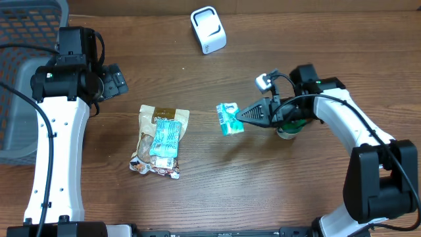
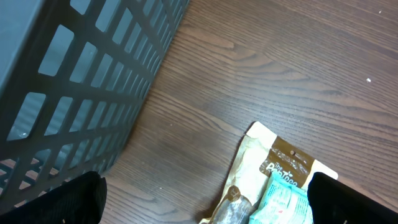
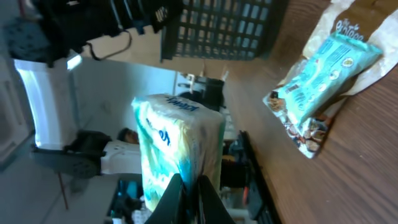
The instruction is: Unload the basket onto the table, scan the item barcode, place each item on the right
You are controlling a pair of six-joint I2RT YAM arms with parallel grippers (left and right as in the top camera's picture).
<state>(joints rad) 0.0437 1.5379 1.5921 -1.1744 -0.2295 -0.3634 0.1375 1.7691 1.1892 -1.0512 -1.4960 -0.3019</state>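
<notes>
Dark wood-grain tabletop [image 1: 276, 191], overhead view. A gray mesh basket [image 1: 20, 79] stood at the left edge, a white scanner [image 1: 208, 29] sat at the far side, and a pile of snack bags [image 1: 160, 141] lay centre-left. The right tool [image 1: 241, 116] was clenched on a teal packet [image 1: 229, 119], held above the tabletop right of the pile and well apart from the scanner. The left tool [image 1: 113, 80] hung released beside the basket.

Dark wood-grain table [image 1: 276, 197] filling the overhead view, grey mesh basket [image 1: 20, 39] sitting at its far left corner, white scanner [image 1: 208, 29] standing near the far edge, tan pouch [image 1: 164, 113] lying flat left of centre.
</notes>
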